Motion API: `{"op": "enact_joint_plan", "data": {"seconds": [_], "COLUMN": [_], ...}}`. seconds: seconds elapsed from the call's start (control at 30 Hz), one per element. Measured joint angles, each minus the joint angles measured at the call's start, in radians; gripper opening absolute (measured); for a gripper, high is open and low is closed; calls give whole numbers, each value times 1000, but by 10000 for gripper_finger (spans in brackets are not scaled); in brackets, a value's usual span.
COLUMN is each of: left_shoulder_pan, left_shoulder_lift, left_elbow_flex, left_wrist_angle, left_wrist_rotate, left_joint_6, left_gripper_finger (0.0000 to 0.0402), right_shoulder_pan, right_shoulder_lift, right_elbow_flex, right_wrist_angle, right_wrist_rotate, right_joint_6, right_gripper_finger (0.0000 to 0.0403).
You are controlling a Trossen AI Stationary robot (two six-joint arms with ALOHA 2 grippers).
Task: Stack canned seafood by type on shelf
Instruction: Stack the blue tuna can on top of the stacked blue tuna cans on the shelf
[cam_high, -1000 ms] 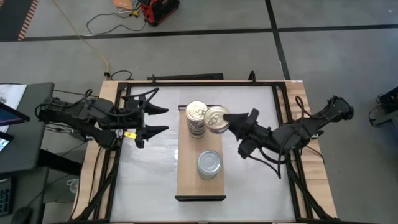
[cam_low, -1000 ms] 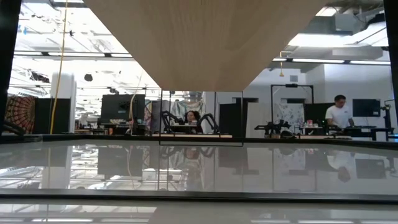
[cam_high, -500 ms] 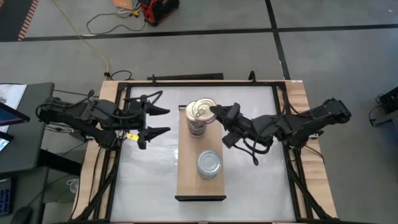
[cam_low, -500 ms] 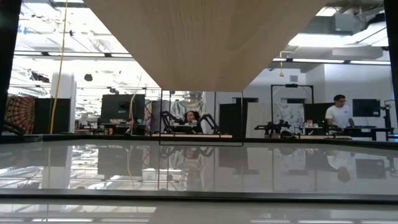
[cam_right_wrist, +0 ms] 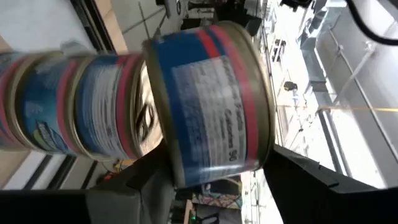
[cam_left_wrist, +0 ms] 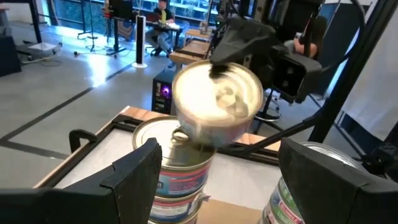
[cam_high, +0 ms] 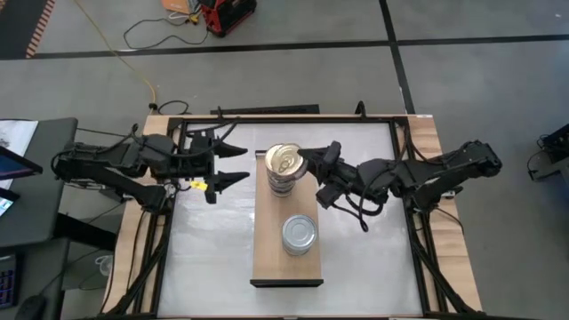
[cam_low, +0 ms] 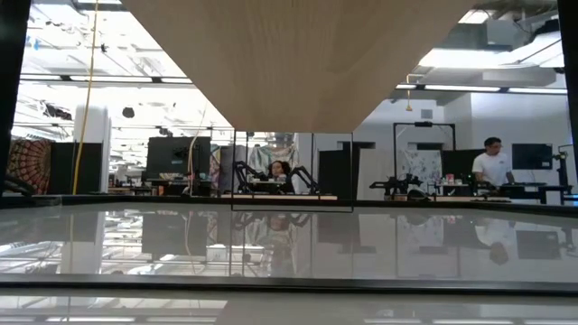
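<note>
On the shelf [cam_high: 267, 253], which runs from 12 to 6 o'clock down the middle of the white table [cam_high: 364, 258]:

- Gold stack [cam_high: 284, 173]: several gold-lidded tins with red-and-blue labels, standing upright at the shelf's 12 o'clock end.
- Top tin [cam_right_wrist: 208, 102]: a matching blue-and-red tin, sitting just over the gold stack and a little askew. The wrist views show it tilted and not fully seated.
- Silver stack [cam_high: 300, 235]: plain grey-lidded tins, upright near the shelf's middle, toward 6 o'clock from the gold stack and well apart from it.
- Right gripper [cam_high: 313, 169]: at the 3 o'clock side of the gold stack, its jaws standing either side of the top tin. Whether they grip it or have let go cannot be told.
- Left gripper [cam_high: 233, 163]: at 9 o'clock of the gold stack, off the shelf and over the table, jaws spread wide and holding nothing.

Progress, as judged: both types stand sorted into their own stacks, and no loose tins show on the table. What appears left is to seat the top tin squarely and release it, then clear the right arm. A tilted tin could slide off when let go.
</note>
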Motion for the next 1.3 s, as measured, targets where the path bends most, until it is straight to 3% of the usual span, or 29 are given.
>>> {"op": "enact_joint_plan", "data": {"seconds": [0.4,0.87,1.1,1.3], "left_shoulder_pan": [64,64,74,141], "left_shoulder_lift": [47,206,305,364], "left_elbow_flex": [4,261,412,483], "left_wrist_angle": [40,-162,-258,-326], "left_wrist_rotate": [103,145,33,52], "left_joint_6": [-13,30,113,103], "left_gripper_finger": [306,306,306,306], "right_shoulder_pan": [-50,-51,-62,-62], "right_shoulder_lift": [0,0,0,0], "right_elbow_flex": [0,0,0,0], "right_wrist_angle": [-64,-56,-52,-38], "right_wrist_rotate": [-1,-25,-56,-63], "right_joint_6": [27,39,80,86], "right_gripper_finger": [269,270,271,271]}}
